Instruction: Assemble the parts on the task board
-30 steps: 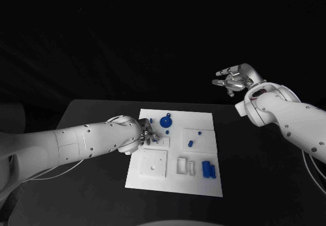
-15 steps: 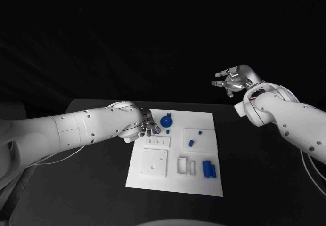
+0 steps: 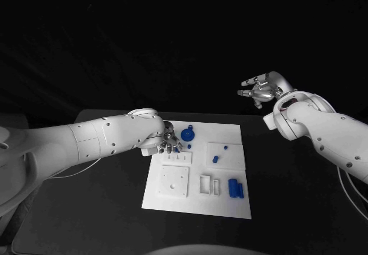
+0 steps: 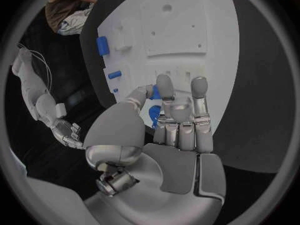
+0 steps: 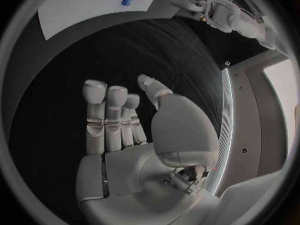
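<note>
The left hand (image 3: 168, 142), fingers closed on a small blue part, has crept toward twelve o'clock up the white plastic task board (image 3: 230, 207), nearing the round blue gear part (image 3: 189, 138); the right hand (image 3: 263, 90) stays raised, loosely spread.

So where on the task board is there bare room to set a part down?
The task board is bare along its near edge, below the square white block and the pair of blue pegs. Its far right corner also looks bare. It is crowded at the far left, where the left hand hovers beside the blue gear.
</note>
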Motion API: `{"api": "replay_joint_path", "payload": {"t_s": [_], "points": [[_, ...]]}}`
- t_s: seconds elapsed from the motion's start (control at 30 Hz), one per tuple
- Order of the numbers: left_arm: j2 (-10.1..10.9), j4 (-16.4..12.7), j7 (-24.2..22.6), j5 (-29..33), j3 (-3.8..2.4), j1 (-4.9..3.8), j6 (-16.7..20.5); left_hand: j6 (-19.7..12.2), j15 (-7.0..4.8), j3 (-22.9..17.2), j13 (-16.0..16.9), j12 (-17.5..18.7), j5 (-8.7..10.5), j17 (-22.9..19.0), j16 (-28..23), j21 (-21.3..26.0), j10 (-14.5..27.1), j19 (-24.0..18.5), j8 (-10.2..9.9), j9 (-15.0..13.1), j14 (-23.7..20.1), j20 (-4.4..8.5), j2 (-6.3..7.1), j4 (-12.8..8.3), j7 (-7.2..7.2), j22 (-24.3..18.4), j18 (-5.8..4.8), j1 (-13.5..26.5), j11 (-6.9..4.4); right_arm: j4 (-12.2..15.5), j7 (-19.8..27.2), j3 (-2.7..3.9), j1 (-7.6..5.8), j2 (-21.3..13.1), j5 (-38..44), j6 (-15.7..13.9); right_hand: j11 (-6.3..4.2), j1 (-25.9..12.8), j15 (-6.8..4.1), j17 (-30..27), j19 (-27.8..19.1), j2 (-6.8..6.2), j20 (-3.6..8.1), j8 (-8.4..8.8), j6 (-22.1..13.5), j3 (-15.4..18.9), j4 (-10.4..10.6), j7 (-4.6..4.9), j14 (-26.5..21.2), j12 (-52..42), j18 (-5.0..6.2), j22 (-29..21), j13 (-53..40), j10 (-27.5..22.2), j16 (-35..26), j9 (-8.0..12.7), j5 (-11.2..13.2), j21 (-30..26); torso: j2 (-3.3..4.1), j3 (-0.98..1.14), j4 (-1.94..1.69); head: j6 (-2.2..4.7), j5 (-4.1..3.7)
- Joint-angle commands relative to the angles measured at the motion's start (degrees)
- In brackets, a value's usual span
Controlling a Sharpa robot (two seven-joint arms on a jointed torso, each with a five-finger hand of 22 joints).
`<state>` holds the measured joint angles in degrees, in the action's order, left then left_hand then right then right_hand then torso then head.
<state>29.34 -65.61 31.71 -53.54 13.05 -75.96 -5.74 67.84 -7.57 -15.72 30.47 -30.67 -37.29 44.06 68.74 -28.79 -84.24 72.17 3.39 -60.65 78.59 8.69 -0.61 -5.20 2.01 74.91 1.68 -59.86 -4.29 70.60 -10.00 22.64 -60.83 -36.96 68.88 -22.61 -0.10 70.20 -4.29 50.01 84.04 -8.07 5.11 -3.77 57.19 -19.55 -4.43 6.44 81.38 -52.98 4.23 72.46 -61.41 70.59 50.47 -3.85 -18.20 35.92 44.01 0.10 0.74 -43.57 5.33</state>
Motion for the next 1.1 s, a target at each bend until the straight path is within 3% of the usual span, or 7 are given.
{"api": "replay_joint_path", "payload": {"t_s": [0.03, 0.43, 1.1], "points": [[-0.68, 0.51, 0.3, 0.02, 0.04, -0.07, -2.41, 2.45, -0.12, -5.47, 0.05, -0.26, -0.17, 0.05, 0.15, -0.08, -2.44, -0.36, 0.41, -4.05, -0.4, -0.03, -1.31, -5.57, -3.02, 1.16, -0.4, -0.64, -0.13, 0.01, -0.13, 0.02, 0.03, 0.14, 0.06, 1.05, -0.07, -0.5, 0.0, 0.05, 2.9, 0.09, 0.39, 0.18, 0.35, -0.13, -0.24, 0.13, 0.54, -0.17, 0.84, -0.02, -0.03, -0.42, -0.23, 0.04, -0.22, 0.23, 0.0, -0.06, 0.01, -0.17, -0.03], [-1.29, 0.55, -0.21, -1.47, 0.3, 0.66, -1.03, 2.41, -0.13, -5.5, 0.19, -0.26, -0.13, -0.02, 0.26, -0.27, -2.45, -0.37, 0.38, -4.22, -0.37, -0.03, -1.4, -5.6, -3.01, 1.14, -0.37, -0.55, -0.12, -0.04, -0.17, 0.02, 0.05, 0.27, 0.06, 1.14, -0.08, -0.55, -0.01, 0.05, 2.89, 0.11, 0.39, 0.19, 0.34, -0.29, -0.35, 0.14, 0.53, -0.2, 0.83, -0.03, -0.05, -0.41, -0.3, 0.04, -0.34, 0.26, -0.06, -0.05, -0.14, -0.69, -0.28], [-0.97, 0.24, -0.66, -4.39, 0.4, 1.9, -0.98, 2.47, -0.1, -5.48, 0.33, -0.28, -0.06, -0.07, 0.47, -0.42, -2.46, -0.49, 0.37, -4.14, -0.39, -0.08, -1.37, -5.71, -3.01, 1.13, -0.34, -0.62, -0.11, -0.25, -0.22, 0.02, 0.15, 0.42, 0.06, 1.36, -0.08, -0.55, -0.01, 0.05, 2.89, 0.11, 0.39, 0.19, 0.34, -0.29, -0.35, 0.14, 0.53, -0.2, 0.83, -0.03, -0.05, -0.41, -0.3, 0.04, -0.34, 0.26, -0.05, -0.08, -0.08, -0.89, -0.29]]}}
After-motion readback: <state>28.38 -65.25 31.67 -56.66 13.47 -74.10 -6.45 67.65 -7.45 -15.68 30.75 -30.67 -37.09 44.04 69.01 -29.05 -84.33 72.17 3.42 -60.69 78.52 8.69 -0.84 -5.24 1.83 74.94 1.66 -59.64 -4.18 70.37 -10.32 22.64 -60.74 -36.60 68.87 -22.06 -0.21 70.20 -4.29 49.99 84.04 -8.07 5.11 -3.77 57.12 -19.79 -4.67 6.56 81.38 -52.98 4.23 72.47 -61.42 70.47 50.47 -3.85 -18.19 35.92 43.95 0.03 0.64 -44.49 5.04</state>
